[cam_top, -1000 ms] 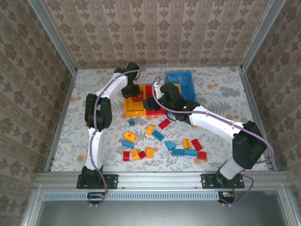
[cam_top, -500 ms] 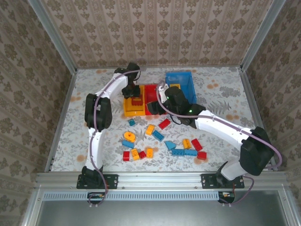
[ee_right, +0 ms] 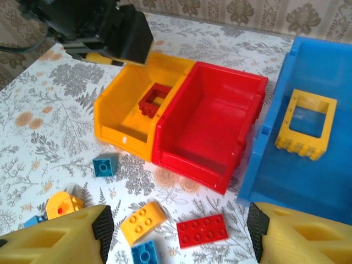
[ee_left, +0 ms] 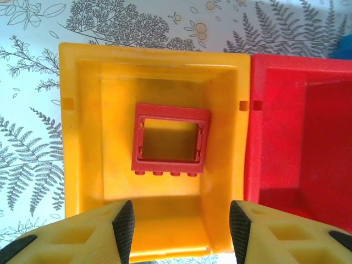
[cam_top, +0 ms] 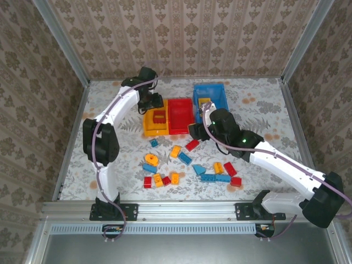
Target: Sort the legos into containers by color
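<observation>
The table (cam_top: pixel 258 110), spread with a leaf-printed cloth, carried the three bins at its far middle: the blue bin (cam_top: pixel 223 96) on the right, the red bin (cam_top: pixel 179 116) just beside it, and the yellow bin (cam_top: pixel 149 127) pressed against the red one's left wall. The left gripper (ee_left: pixel 181 228) hung over the yellow bin, looking straight down into it, its fingers spread apart with nothing between them. The right gripper (ee_right: pixel 180 230) hovered higher in front of the red bin, likewise wide and empty. Two pieces lay in the wrong place: a red frame (ee_left: pixel 170 166) sat flat on the floor of the yellow bin, and a yellow frame (ee_right: pixel 297 146) lay in the blue bin, while the red bin looked bare. Most of the loose bricks (cam_top: pixel 215 177) were scattered on the cloth nearer the arm bases, so the sorting seemed barely begun. The step in hand was probably a fresh pick: a flat red brick (ee_right: pixel 202 229) lay well below the right fingers, and taking it would call for lowering, closing across its short sides and lifting it over the red bin's front wall. The left arm, for its part, was well placed to dip in, pinch one bar of the red frame and shift it next door.
</observation>
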Controlling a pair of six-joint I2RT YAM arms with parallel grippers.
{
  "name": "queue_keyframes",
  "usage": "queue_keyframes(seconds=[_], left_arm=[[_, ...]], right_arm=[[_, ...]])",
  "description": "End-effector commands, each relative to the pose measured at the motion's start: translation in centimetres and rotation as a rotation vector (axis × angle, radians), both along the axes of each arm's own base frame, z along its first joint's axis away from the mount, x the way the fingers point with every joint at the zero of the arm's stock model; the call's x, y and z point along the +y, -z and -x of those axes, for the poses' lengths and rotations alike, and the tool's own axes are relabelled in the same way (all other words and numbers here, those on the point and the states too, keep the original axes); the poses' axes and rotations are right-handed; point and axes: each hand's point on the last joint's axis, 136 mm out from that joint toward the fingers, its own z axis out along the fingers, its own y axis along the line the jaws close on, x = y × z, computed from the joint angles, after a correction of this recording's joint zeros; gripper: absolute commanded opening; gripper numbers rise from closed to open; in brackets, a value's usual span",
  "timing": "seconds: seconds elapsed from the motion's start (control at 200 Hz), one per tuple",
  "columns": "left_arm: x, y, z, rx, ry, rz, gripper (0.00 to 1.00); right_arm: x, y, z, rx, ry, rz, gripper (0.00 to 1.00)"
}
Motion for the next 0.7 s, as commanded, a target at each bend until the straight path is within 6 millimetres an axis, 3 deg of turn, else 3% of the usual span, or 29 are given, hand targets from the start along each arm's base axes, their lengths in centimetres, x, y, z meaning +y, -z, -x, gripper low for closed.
queue_keyframes(seconds=[0.0,0.13,0.16,0.285,0.48,0.605,0.695], left_arm=[[-0.9,-3.2,1.4,-0.072,0.004,0.078,0.52],[-0.3,-5.5,5.1,-0.134,0.026,0.118,0.54],[-1.2,-6.0,6.9,-0.150,0.064,0.128,0.54],[-0.6,-6.3,12.5,-0.191,0.100,0.174,0.57],[1.8,-6.4,19.6,-0.243,0.092,0.230,0.62],[3.9,-5.9,21.9,-0.247,0.054,0.237,0.63],[4.1,-6.1,22.7,-0.264,0.058,0.271,0.66]], right_arm=[[-1.3,1.2,2.0,0.081,-0.010,0.047,0.66],[-0.8,3.5,5.3,0.193,-0.141,0.112,0.66],[-0.8,4.5,6.3,0.230,-0.170,0.134,0.66],[0.2,7.4,8.5,0.314,-0.253,0.192,0.70],[1.7,11.5,9.1,0.366,-0.337,0.299,0.76],[2.9,14.9,8.4,0.407,-0.368,0.353,0.78],[3.6,16.7,7.8,0.416,-0.370,0.367,0.80]])
